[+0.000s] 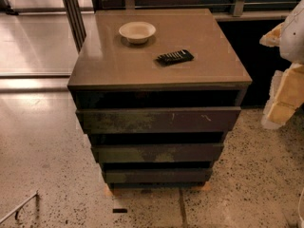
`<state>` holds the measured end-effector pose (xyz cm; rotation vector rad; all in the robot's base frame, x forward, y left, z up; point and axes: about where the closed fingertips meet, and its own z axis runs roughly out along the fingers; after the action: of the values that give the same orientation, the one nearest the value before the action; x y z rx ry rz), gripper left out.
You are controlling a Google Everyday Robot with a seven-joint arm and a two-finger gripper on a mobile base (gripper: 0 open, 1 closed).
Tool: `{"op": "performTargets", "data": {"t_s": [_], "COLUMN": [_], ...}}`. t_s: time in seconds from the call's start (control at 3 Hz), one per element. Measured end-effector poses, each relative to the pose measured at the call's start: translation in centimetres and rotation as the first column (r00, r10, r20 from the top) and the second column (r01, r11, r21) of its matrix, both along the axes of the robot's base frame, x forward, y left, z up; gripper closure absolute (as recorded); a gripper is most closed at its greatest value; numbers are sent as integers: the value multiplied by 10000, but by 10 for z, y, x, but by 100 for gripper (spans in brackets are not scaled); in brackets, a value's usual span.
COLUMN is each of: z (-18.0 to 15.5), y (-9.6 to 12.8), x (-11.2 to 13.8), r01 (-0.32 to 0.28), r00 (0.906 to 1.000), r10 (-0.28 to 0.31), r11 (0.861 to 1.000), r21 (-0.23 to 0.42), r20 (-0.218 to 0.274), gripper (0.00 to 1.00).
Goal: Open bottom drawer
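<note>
Pale gripper [286, 91], jaws fully open, should probably hook the dark brown-olive, flat-fronted bottom drawer [156, 176], well down-left, by its top lip.

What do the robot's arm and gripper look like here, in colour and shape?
The arm is white and rounded, with a cream-yellow edge. Below it, at the right edge of the view, the gripper looks blocky, pale yellow and cream. I cannot make out cables or markings.
</note>
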<state>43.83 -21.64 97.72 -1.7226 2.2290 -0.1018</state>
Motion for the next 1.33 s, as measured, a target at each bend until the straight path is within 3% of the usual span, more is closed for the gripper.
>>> {"op": "performTargets", "data": {"t_s": [0.33,0.67,1.33], "z": [0,-28,-152], "y": [0,1,21], "x": [0,3,19], "r01": [0,43,-364], "r00": [10000,10000,9990], "r10": [0,-44,399], "r11": [10000,9997,9889], "r21": [0,250,1440], "r20": [1,40,-216], "gripper": [0,0,0]}}
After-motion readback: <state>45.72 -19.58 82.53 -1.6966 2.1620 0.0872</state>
